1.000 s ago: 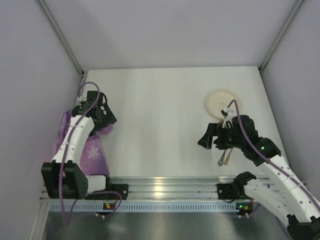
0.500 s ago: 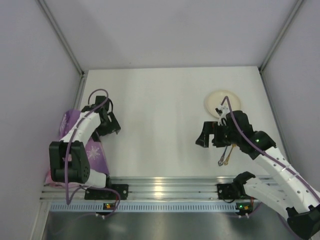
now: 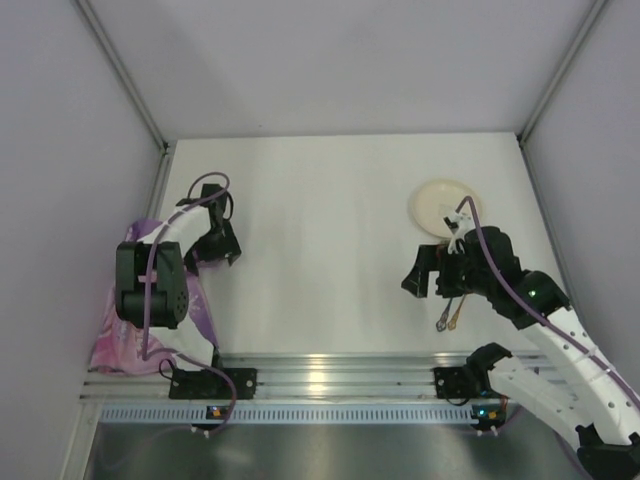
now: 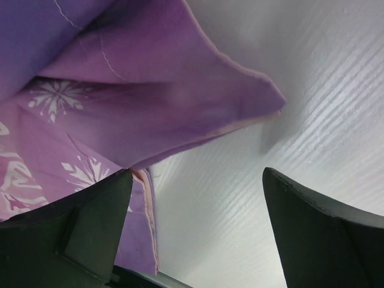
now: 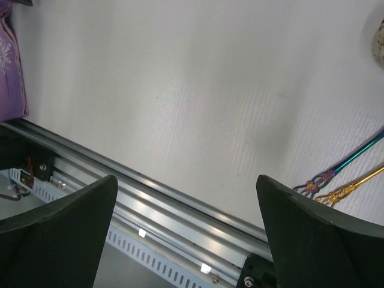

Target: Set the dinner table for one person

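Note:
The white dinner table [image 3: 320,220] has a ribbed silver rail [image 3: 330,375] along its near edge. A purple snowflake placemat [image 3: 125,320] lies crumpled at the left edge. In the left wrist view its folded corner [image 4: 150,96] lies on the table. My left gripper [image 3: 218,248] is open and low over the mat's right edge [image 4: 198,175]. One finger [image 4: 78,228] is beside the mat's hem; nothing is held. A cream plate [image 3: 444,206] sits at the back right. My right gripper [image 3: 420,272] is open and empty, left of two utensils [image 3: 450,317].
The two thin utensils, one teal-purple [image 5: 345,168] and one gold [image 5: 354,186], lie near the rail [image 5: 156,201] at the front right. A speckled object [image 5: 379,36] shows at the right wrist view's right edge. Grey walls enclose the table on three sides.
My left arm has turned and its gripper has moved down near the mat's edge. The mat now lies more bunched towards the front left. My right gripper has drifted slightly.

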Robot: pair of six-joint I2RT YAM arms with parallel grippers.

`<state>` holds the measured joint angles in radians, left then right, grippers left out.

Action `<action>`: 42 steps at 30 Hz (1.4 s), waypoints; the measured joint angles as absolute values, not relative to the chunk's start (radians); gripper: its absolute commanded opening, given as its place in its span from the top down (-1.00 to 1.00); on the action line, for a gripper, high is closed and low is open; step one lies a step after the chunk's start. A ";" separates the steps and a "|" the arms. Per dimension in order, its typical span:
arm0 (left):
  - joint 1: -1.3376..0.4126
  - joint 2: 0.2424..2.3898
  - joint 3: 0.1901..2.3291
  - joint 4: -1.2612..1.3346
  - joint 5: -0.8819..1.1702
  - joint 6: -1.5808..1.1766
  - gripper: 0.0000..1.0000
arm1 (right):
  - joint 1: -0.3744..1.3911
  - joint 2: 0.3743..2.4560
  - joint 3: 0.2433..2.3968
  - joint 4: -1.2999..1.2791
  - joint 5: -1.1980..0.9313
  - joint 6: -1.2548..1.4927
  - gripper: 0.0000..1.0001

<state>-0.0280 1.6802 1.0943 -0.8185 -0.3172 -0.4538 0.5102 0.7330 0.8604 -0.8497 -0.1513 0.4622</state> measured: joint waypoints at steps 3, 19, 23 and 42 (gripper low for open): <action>-0.020 1.705 1.120 -0.812 -0.338 -0.439 -0.89 | 0.510 0.728 0.860 -0.864 -0.131 0.451 -1.00; 0.099 1.777 1.158 -0.777 -0.333 -0.420 -0.14 | 0.511 0.760 0.860 -0.865 -0.061 0.441 -1.00; 0.100 1.784 1.157 -0.776 -0.321 -0.428 0.43 | 0.511 0.760 0.860 -0.865 -0.049 0.441 -0.99; -0.234 1.813 1.415 -0.832 -0.229 -0.603 1.00 | 0.511 0.746 0.909 -0.898 -0.042 0.441 -0.99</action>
